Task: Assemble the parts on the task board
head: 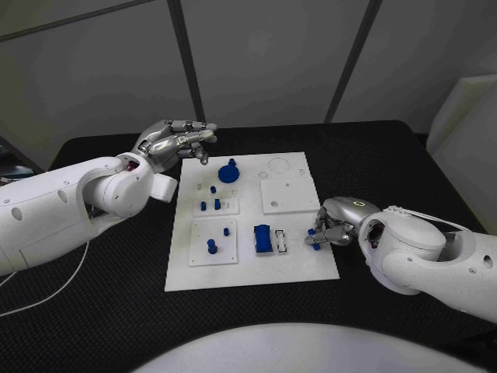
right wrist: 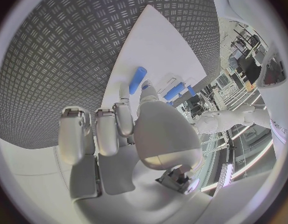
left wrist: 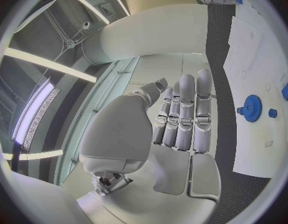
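The white task board (head: 299, 256) lies in the middle of the black table. A blue gear (head: 228, 172) stands near its far left corner, also visible in the left wrist view as the gear (left wrist: 251, 108) beside a small blue peg (left wrist: 272, 113). My left hand (head: 179, 141) hovers just off that far left corner and holds nothing. My right hand (head: 336, 224) hovers at the board's right edge with its fingers curled. A blue peg (right wrist: 137, 80) is at its thumb tip; whether it is pinched I cannot tell.
A blue block (head: 263, 238) stands in the board's near middle. Small blue pegs (head: 212, 245) stand in the left-hand plates. Two more blue pieces (right wrist: 175, 91) lie past the right thumb. Black table (head: 103, 311) surrounds the board.
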